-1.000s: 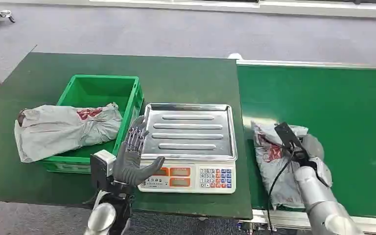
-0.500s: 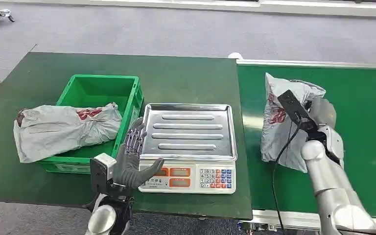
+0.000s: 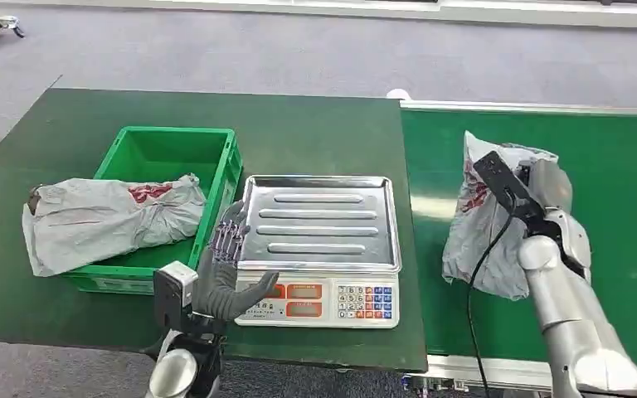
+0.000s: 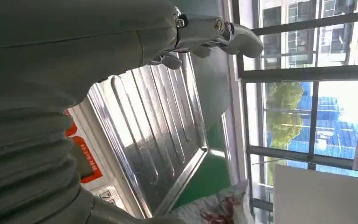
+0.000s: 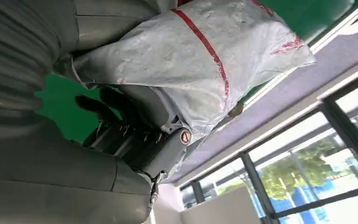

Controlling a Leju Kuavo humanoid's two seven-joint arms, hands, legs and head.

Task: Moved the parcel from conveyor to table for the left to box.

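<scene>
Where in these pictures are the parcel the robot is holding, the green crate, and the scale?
parcel [image 3: 483, 217], head view, on its grey wrapping left of the right hand.
crate [image 3: 226, 178], head view, on its right wall.
scale [image 3: 322, 217], head view, on its steel pan.

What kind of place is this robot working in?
Probably a parcel sorting or packing station: a green conveyor, a weighing scale, and a grey parcel gripped by the right hand.
</scene>
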